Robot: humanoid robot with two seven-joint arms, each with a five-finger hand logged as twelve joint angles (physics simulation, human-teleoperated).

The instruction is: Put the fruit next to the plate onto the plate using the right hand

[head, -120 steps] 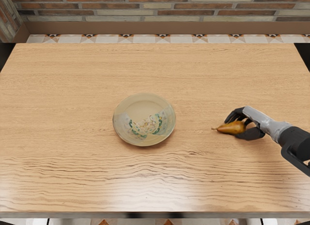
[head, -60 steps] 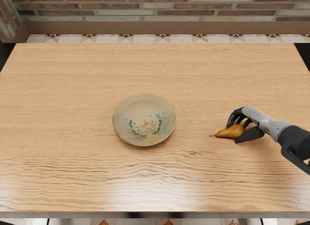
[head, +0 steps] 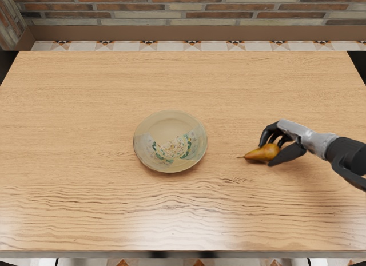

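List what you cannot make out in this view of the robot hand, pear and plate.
- Head view: the pear's thick end, covered by the right robot hand.
- Head view: whether the pear touches the table; too small to tell.
- Head view: the right arm, cut off by the right edge.
- The left arm: out of frame.

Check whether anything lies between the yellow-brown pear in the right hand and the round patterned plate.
Nothing visible does. The right hand grips the yellow-brown pear to the right of the round patterned plate, and only bare wooden table lies between them.
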